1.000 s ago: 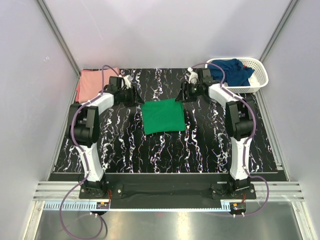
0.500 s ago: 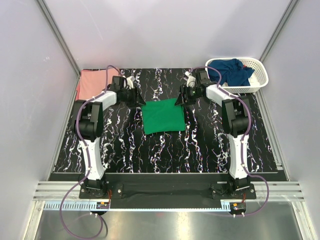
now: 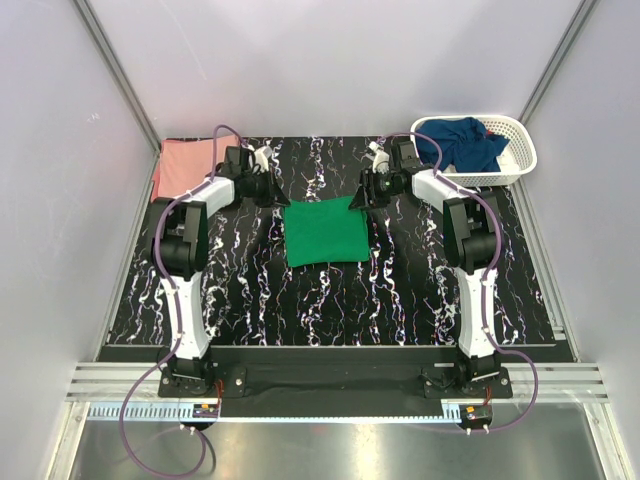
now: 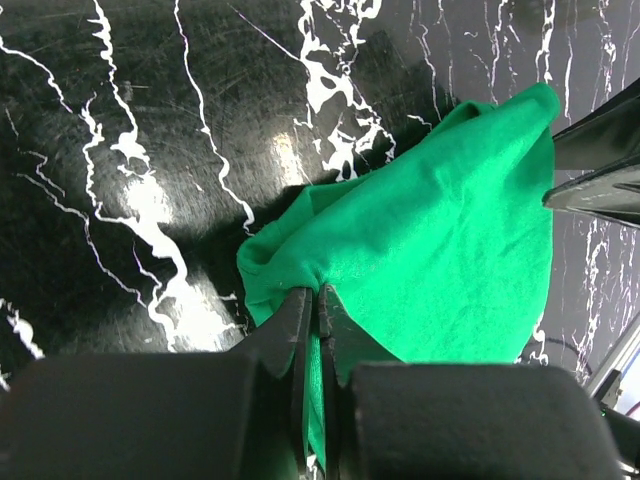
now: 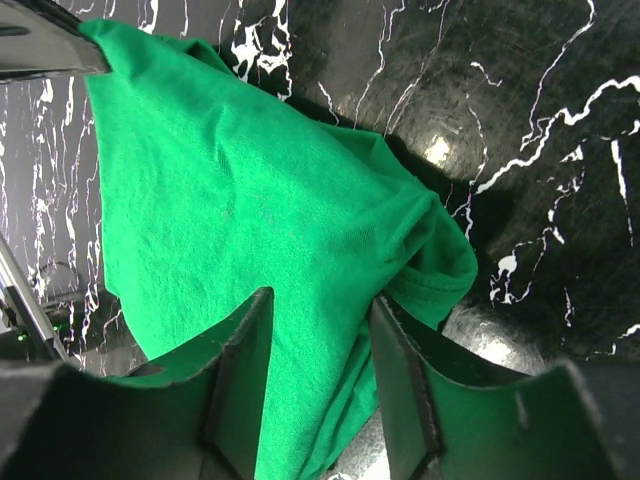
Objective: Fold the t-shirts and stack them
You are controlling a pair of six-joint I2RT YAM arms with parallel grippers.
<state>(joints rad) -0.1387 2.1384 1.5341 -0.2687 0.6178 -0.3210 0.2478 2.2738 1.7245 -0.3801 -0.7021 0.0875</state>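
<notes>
Green cotton t-shirt [image 3: 325,232], folded at centre, we hold pinched in the closed left gripper [image 4: 318,292], with the right gripper [image 5: 318,305] apart-jawed astride it; salmon pink t-shirt [image 3: 185,165] lies folded at 10 o'clock, dark navy t-shirt [image 3: 462,143] unfolded at 2 o'clock.

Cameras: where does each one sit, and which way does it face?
Top external: above and behind the arms, looking down on the table; both arms show.
Left wrist: behind the left tool, looking down on the green shirt it pinches.
Right wrist: behind the right tool, looking down; its fingers stand open astride the same shirt.
Shared: all three see the green shirt.
</notes>
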